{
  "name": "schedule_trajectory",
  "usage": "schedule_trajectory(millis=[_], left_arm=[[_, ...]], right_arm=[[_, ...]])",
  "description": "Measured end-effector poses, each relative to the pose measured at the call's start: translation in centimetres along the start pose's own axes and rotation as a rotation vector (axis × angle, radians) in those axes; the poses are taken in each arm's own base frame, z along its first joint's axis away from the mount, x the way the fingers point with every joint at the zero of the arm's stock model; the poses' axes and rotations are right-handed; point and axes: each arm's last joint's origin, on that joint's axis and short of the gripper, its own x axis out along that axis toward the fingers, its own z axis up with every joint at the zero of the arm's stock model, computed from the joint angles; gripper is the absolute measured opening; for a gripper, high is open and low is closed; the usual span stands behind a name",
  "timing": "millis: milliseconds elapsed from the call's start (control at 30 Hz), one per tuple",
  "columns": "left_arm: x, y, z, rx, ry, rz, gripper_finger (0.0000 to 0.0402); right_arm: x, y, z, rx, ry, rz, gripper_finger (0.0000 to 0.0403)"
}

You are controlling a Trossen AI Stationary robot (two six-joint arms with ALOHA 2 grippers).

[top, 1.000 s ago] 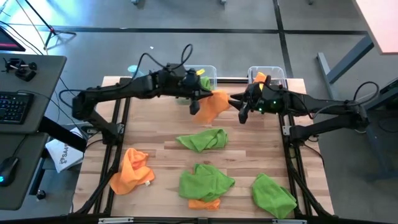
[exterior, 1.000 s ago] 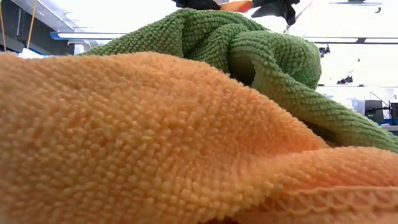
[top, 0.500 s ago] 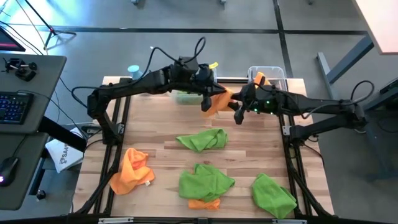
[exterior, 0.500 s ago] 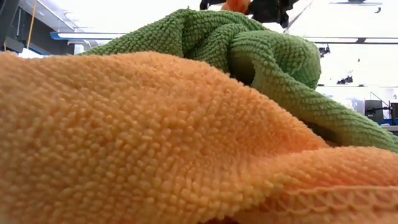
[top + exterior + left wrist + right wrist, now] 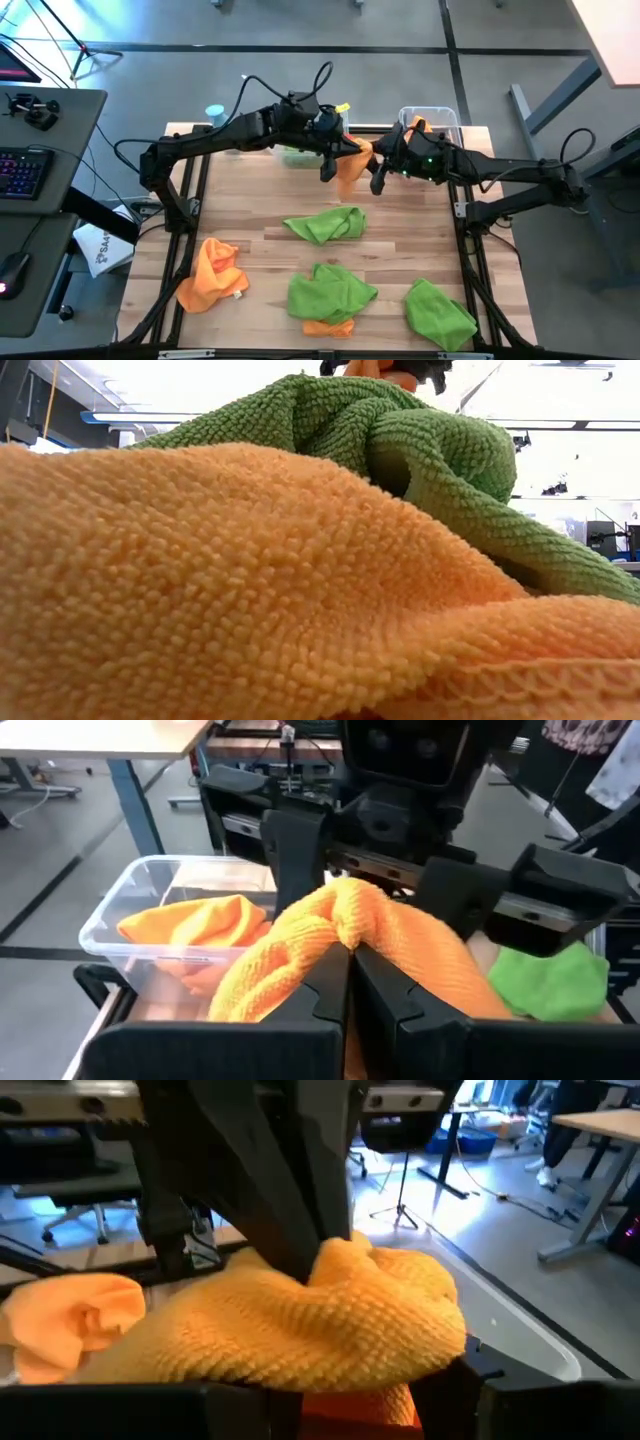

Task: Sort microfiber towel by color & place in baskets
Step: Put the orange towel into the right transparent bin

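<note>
An orange microfiber towel (image 5: 350,166) hangs in the air between both grippers, over the table's far middle. My left gripper (image 5: 333,160) is shut on it. My right gripper (image 5: 380,172) is open just right of it, with its fingers (image 5: 295,850) standing on either side of the towel; I cannot tell whether they touch it. The narrower clear basket (image 5: 430,122) at the far right edge holds another orange towel (image 5: 195,923). The wider basket (image 5: 296,153), with green cloth in it, is mostly hidden under my left arm. My left gripper pinches a raised fold of the orange towel (image 5: 345,925) between its two fingers, coming at it from the table's left side. The towel is lifted clear of the table and drapes slack on both sides of the fingers.
Loose towels lie on the near half of the table: green ones (image 5: 325,225), (image 5: 330,292), (image 5: 440,312), an orange one (image 5: 210,272) and another orange one (image 5: 328,327) under the middle green one. A light-blue bottle (image 5: 214,112) stands at the far left. Two towels (image 5: 250,580) block the low view.
My left gripper has carried the orange towel toward the table's right and held it there. My right gripper has moved left toward the towel until its fingers stand around it. The towel, which hung wider before, now hangs bunched between the two grippers.
</note>
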Motion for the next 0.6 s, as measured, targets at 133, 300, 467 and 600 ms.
schedule_trajectory(millis=[133, 300, 467, 600], left_arm=[[0.0, 0.0, 0.2, 0.003, -0.015, 0.002, 0.0], [0.0, -0.1, 0.2, 0.004, -0.018, -0.001, 0.0], [0.0, -0.1, 0.2, 0.003, -0.019, 0.0, 0.0], [0.1, -0.1, 0.1, -0.044, -0.005, 0.001, 0.0001]], right_arm=[[0.6, 0.2, -0.1, -0.03, -0.01, 0.019, 0.0149], [1.3, 0.4, -0.6, -0.049, 0.017, 0.026, 0.0098], [1.3, 0.4, -0.6, -0.099, 0.024, 0.021, 0.0012], [0.9, 0.3, -0.7, -0.096, 0.043, 0.016, 0.0015]])
